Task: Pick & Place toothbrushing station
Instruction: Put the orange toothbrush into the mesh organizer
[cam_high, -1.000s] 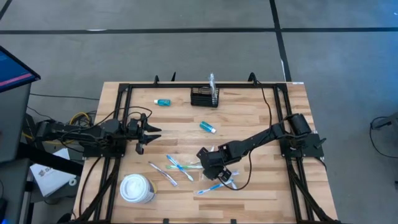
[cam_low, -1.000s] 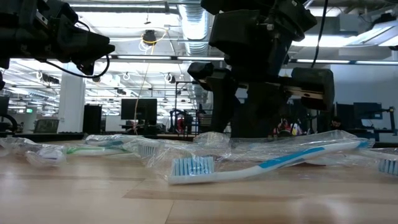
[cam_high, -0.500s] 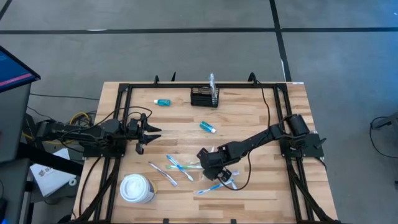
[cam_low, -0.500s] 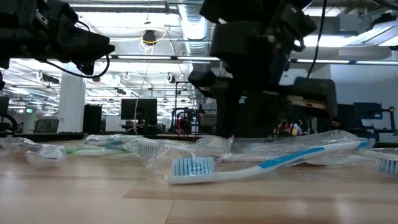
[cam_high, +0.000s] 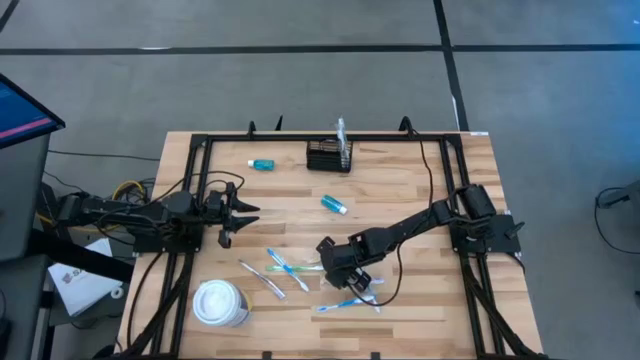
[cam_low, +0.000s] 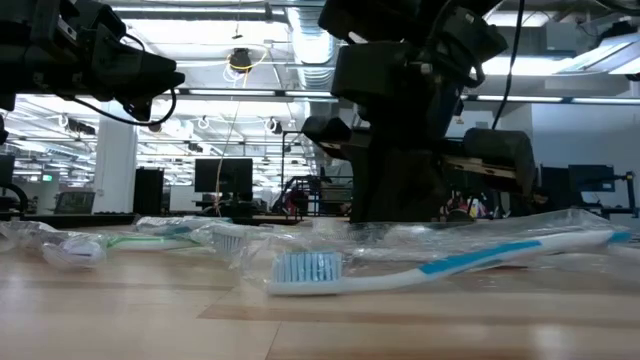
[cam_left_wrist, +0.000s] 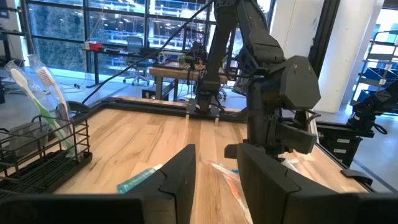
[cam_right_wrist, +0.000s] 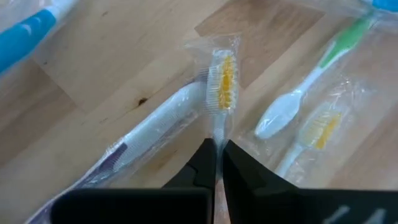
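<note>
Black mesh organiser (cam_high: 329, 156) sits at the table's far edge, centre, with two wrapped toothbrushes (cam_left_wrist: 53, 107) standing in its end compartment. Small blue tube (cam_high: 334, 205) lies nearer, well apart from it. My right claw (cam_right_wrist: 215, 163) is down among the loose wrapped brushes at the near middle, pinched closed on the clear wrapper of a yellow-bristled toothbrush (cam_right_wrist: 222, 82). My left claw (cam_high: 243, 211) hovers over the left side, fingers parted, holding nothing. White lidded cup (cam_high: 220, 302) at near left.

Grey floor (cam_high: 300, 80), big windows (cam_left_wrist: 93, 31)
</note>
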